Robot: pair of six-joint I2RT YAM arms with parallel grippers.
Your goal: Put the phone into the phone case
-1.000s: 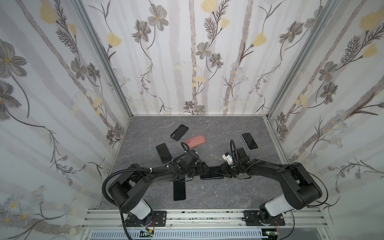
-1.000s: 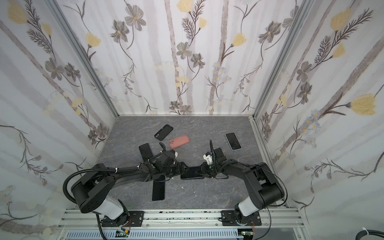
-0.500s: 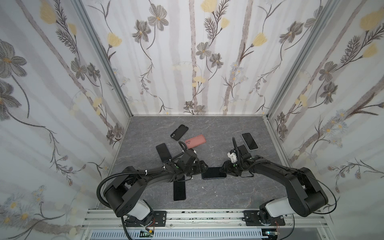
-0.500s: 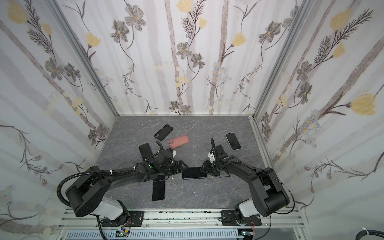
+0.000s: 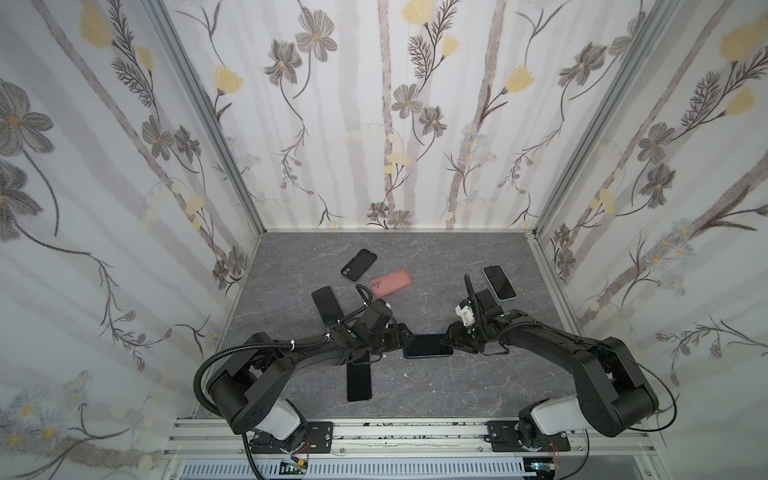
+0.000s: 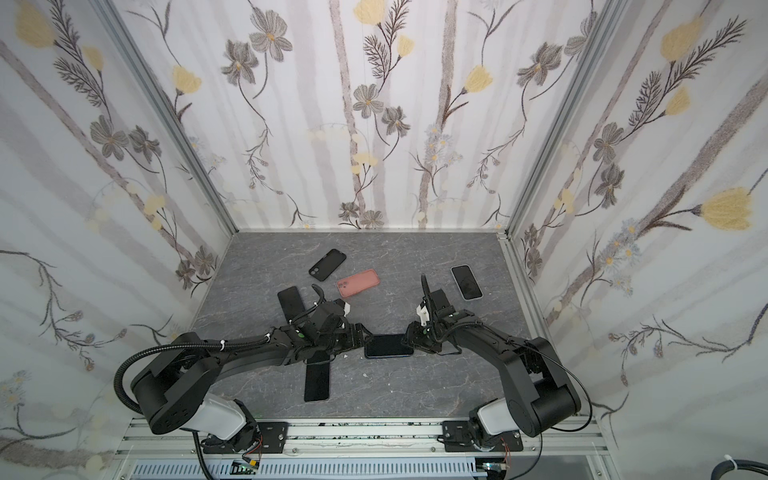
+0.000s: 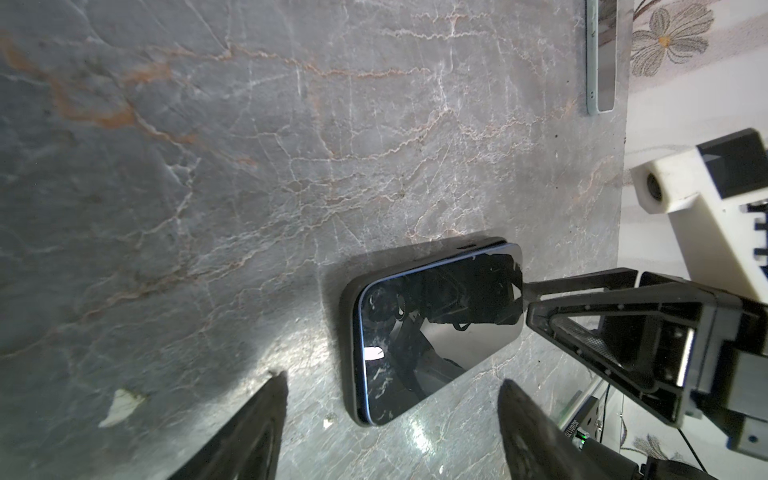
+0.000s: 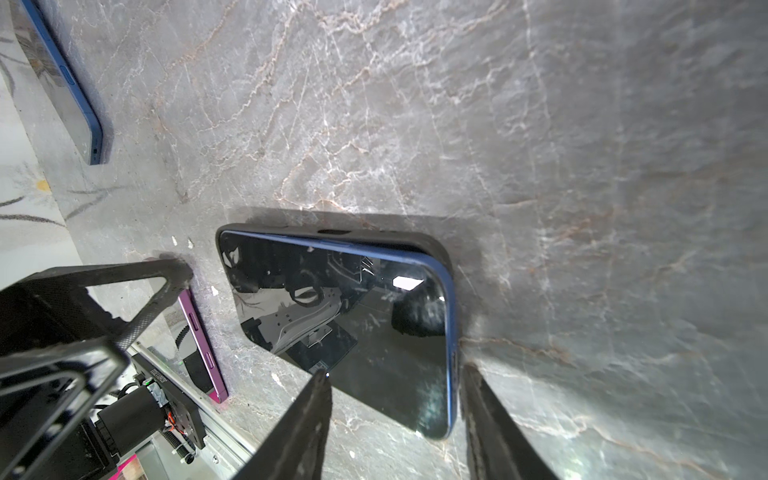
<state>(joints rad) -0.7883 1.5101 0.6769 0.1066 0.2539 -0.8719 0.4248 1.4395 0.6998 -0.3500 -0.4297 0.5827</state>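
Top views: phone [image 5: 428,345] [image 6: 388,345] lies flat, screen up, lower centre of frame on the grey table [image 5: 457,399], between my two grippers. It sits in the black phone case [image 7: 348,303]. From above the case is hidden under it, and only the wrist views show the rim [image 8: 374,237]. In the right wrist view the phone's blue edge stands proud of that rim along one long side. Corners seated or not, can't tell. Screen is all glare and reflections.

My left gripper [image 5: 404,338] [image 6: 365,338] is at the phone's left end, fingers spread wide, holding nothing. In its wrist view [image 7: 392,384] only two blurred dark tips show, the rest cut off. One phone corner lies between them with no contact visible.

My right gripper [image 5: 446,338] [image 6: 405,338] is at the right end, fingers part-way apart, clamping nothing. In its wrist view [image 8: 395,372] one finger covers a bit of screen and the other sits just beside the blue edge; touching or not, can't tell. From the left wrist camera its fingertips [image 7: 540,311] meet the phone's short end.

Elsewhere: pink case [image 5: 390,282] and black case [image 5: 358,262] upper centre, white-rimmed phone [image 5: 498,282] right of centre. Dark phone [image 5: 326,305] left of centre, partly covered by my cable. Another dark phone [image 5: 358,382] is half hidden under my left arm.
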